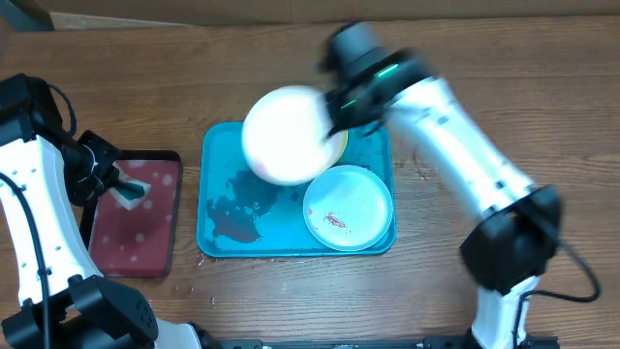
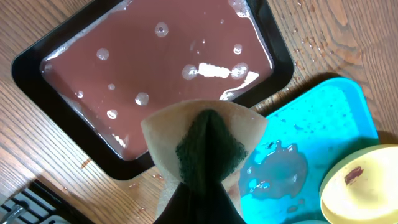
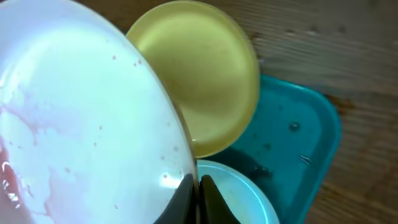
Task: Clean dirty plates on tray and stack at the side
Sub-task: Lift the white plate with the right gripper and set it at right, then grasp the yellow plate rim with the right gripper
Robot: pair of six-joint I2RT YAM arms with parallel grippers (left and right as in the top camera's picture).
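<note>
Overhead: your right pincer (image 1: 332, 123) is clamped on the rim of the white plate (image 1: 286, 136) and holds it above the tray (image 1: 221, 160), over the back half. The plate is blurred. The yellow plate (image 1: 342, 145) peeks out from under it at the tray's back right. The mint plate (image 1: 349, 206) lies flat in the tray's front right with a small red smear near its centre. A dark puddle (image 1: 232, 218) sits on the tray's front left. The red tray (image 1: 136, 233) is on the tabletop (image 1: 484, 58) just left of the tray. Your left pincer (image 1: 114, 182) hangs over its back end, pinching a sponge (image 1: 132, 190).

Left wrist: the sponge is squeezed between the fingers, tan face out, with the green pad folded in the middle. Below it you see the red tray, filled with reddish-brown water with bubbles on it, and the tray's wet corner. The yellow plate at lower right carries a brown smear.

Right wrist: the fingers are pressed together on the white plate's edge. The plate fills the left of the view, with pinkish streaks on its face. The yellow plate lies behind it and the mint plate's rim just below, both in the tray.
</note>
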